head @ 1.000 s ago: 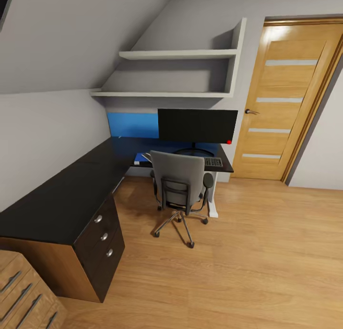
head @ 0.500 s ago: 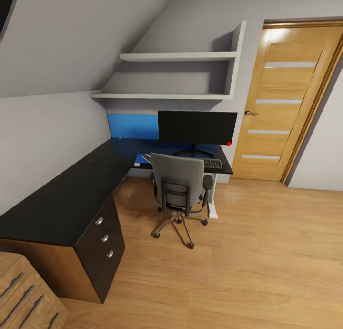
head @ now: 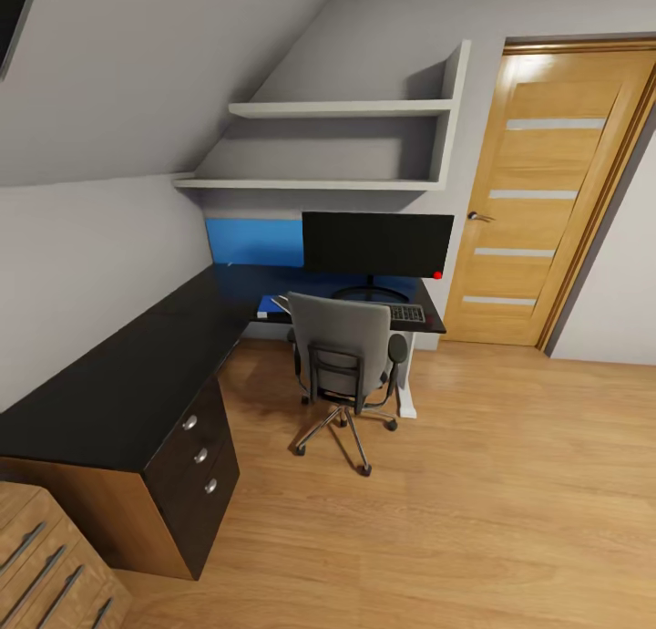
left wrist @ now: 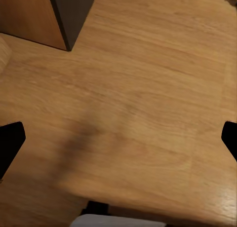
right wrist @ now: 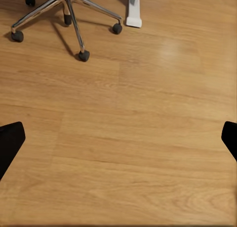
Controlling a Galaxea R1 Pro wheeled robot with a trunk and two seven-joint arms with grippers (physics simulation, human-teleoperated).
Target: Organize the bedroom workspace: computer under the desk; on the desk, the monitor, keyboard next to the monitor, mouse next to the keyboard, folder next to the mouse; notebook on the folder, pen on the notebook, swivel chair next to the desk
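The robot stands back on the wooden floor (head: 510, 483) facing the corner worktop (head: 128, 383), so the job in hand reads as closing in on the workstation; done well, that means rolling up beside the swivel chair (head: 344, 346) rather than into its wheeled base, and stopping where both arms can reach the far end of the worktop. The monitor (head: 377, 243) stands on the worktop, the keyboard (head: 407, 313) lies just in front of it to the right, and a blue-edged flat thing (head: 267, 306) shows left of the chair back; what it is I cannot tell. The chair is drawn in at the worktop, its seat hidden. Both arms hang low, wrist cameras looking at floor: left gripper (left wrist: 118, 140) and right gripper (right wrist: 118, 140) are spread wide, grasping nothing.
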